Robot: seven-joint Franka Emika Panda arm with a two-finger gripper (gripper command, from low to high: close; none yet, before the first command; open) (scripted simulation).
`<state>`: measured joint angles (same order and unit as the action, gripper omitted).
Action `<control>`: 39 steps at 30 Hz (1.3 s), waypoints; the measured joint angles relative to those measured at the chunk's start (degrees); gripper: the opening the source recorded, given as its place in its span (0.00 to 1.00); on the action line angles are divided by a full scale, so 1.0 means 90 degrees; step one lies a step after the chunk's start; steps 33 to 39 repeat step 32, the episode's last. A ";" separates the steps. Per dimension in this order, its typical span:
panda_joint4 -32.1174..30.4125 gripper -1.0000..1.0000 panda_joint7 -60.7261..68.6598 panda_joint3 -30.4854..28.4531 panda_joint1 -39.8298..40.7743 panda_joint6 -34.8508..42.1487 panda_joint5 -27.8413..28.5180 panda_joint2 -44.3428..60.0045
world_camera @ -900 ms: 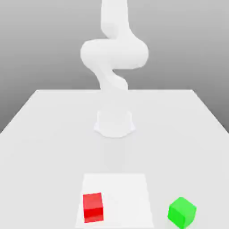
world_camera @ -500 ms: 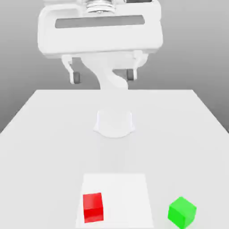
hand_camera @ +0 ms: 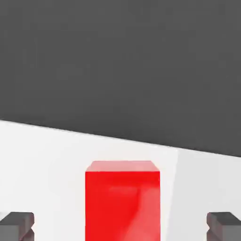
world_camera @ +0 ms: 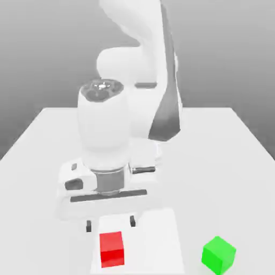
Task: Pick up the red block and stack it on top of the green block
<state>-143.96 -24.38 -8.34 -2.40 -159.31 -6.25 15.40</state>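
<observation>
Two blocks sit at the near edge of the table [world_camera: 32, 161]: the red block [world_camera: 111, 249] on a paler square patch [world_camera: 156, 236], the green block [world_camera: 218, 253] well apart toward the exterior view's right. Just behind and above the red block hangs the end effector [world_camera: 110, 223], fingers [hand_camera: 17, 225] spread wide, seemingly straddling it without touching.

No text, label, brand, number or sign can be read in either view. All the surfaces that can be seen are plain and carry no marks, apart from the paler square patch on the table.
</observation>
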 joint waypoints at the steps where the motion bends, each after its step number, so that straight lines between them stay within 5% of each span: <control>1: 0.0034 0.50 0.0075 0.0058 0.0039 -0.0184 -0.0096 0.0232; 2: 0.0068 0.50 0.0138 0.0145 0.0110 -0.0378 -0.0180 0.0466; 3: 0.0087 0.00 0.0170 0.0195 0.0151 -0.0484 -0.0223 0.0593; 10: 0.0083 0.00 0.0153 0.0193 0.0152 -0.0462 -0.0201 0.0573; 15: -0.0072 0.00 -0.0153 -0.0034 -0.0016 0.0372 0.0218 -0.0426; 23: 0.0471 0.00 -0.0171 0.1142 -0.1263 0.1176 0.0704 -0.0697; 27: 0.0658 0.00 -0.0259 0.1348 -0.1597 0.0676 0.0939 -0.0013; 28: 0.0673 1.00 -0.0284 0.1333 -0.1625 0.0478 0.0977 0.0200; 39: 0.0673 1.00 -0.0284 0.1333 -0.1625 0.0478 0.0977 0.0200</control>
